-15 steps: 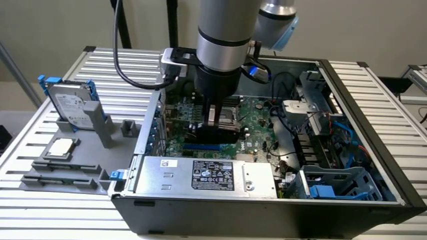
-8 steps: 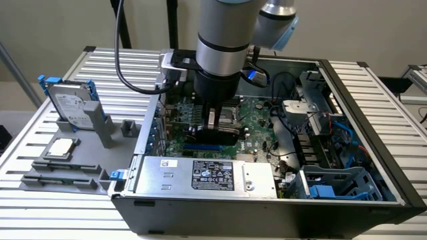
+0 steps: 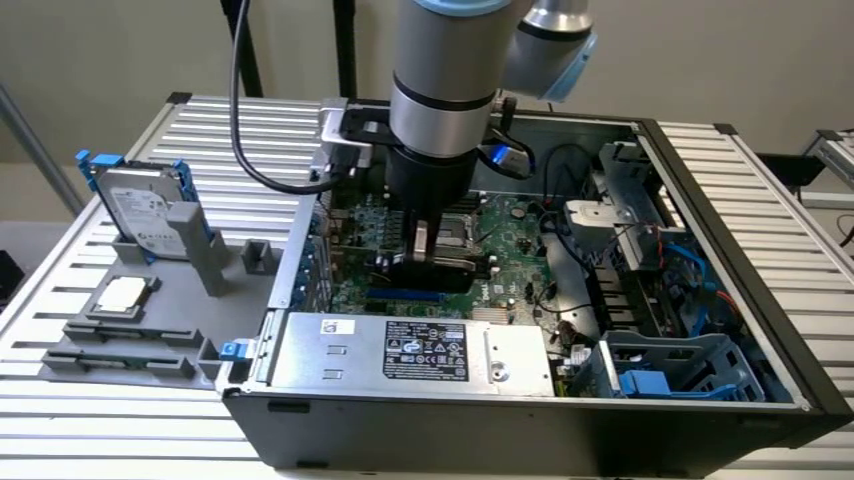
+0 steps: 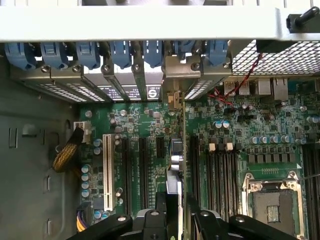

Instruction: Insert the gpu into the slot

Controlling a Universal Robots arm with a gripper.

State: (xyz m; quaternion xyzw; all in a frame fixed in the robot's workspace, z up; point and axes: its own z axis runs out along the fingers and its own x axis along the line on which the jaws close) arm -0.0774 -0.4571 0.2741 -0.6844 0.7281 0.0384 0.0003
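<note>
The fingers (image 4: pixel 160 212) stand partly closed, clamping the gpu (image 3: pixel 430 272) edge-on directly beneath them, over the blue slot (image 3: pixel 400 297). It looks lowered but not yet seated.

The arm (image 3: pixel 447 80) points straight down, its end effector (image 3: pixel 430 265) clamped on the gpu (image 4: pixel 176 157).
</note>
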